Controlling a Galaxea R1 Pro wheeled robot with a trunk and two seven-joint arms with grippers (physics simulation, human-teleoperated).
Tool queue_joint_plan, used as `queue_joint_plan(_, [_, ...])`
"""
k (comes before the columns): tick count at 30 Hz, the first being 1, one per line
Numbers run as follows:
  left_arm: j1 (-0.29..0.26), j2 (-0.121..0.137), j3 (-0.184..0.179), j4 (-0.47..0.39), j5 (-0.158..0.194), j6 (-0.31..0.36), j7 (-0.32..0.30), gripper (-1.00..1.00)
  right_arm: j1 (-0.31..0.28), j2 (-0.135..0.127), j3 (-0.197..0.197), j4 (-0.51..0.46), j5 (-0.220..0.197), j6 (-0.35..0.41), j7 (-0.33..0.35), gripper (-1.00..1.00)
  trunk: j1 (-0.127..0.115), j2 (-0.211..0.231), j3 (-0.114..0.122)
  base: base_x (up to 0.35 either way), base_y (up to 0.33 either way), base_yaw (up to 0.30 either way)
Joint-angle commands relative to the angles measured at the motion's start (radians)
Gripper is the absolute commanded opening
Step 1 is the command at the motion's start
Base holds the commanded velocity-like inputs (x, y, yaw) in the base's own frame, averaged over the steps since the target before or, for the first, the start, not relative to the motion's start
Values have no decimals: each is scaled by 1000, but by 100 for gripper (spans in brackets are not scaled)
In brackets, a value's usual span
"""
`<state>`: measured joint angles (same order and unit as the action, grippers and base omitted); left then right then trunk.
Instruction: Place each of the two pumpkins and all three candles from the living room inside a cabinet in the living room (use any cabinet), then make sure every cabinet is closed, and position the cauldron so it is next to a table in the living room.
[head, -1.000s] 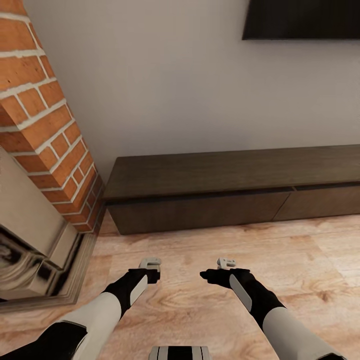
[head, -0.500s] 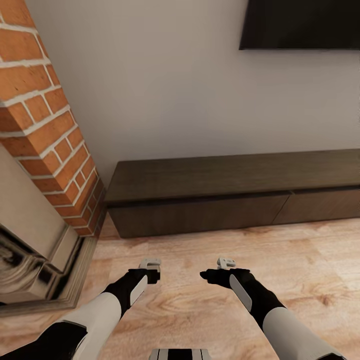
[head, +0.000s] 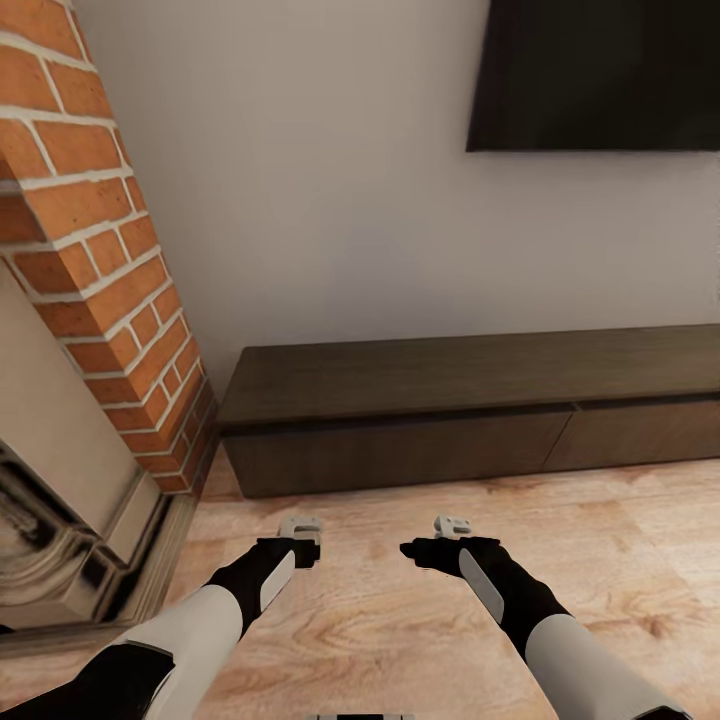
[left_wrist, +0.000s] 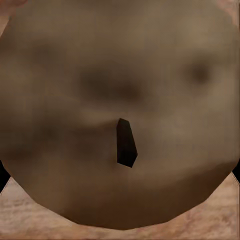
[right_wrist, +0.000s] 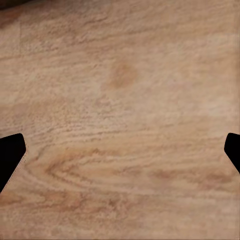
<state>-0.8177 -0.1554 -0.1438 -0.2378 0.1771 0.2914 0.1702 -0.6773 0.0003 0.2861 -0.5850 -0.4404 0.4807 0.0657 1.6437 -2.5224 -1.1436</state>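
Head view: we face a long, low, dark brown wooden cabinet (head: 470, 415) set against a pale wall (head: 330, 200). Both of its visible wide, handleless drawer fronts sit flush and closed. A red brick fireplace column (head: 90, 250) stands at the cabinet's left end, with a matte beige fireplace surround (head: 70, 540) beside it. A flat black wall-mounted screen (head: 600, 75) hangs above the cabinet toward the right. Light wood-plank flooring (head: 400, 620) runs from the cabinet base to us.

Our two arms extend forward and low over the floor, well short of the cabinet. The left gripper (head: 300, 528) and the right gripper (head: 452, 527) sit side by side at about the same height, apart from each other.

Left wrist view: a stubby, tan to grey-brown cylindrical candle (left_wrist: 120, 115) with a small dark wick sits close against the camera, its edges blurred. The dark fingertips (left_wrist: 3, 176) show at either side of it, so the left gripper appears clamped on the candle, though contact itself is not clearly resolved.

Right wrist view: the right gripper (right_wrist: 120, 150) looks down on bare wood flooring, its dark fingertips (right_wrist: 10, 152) spread wide apart with nothing between them.
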Motion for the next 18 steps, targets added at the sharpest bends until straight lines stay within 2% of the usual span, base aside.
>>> queue_joint_plan(1, [0, 0, -8, -2, 12, 5, 7, -100, 0, 0, 1, -1, 2, 4, 2, 100, -1, 0, 5, 0, 0, 57])
queue_joint_plan(18, [0, 0, -10, -2, 12, 5, 7, -100, 0, 0, 1, -1, 2, 4, 2, 100, -1, 0, 35, 0, 0, 79])
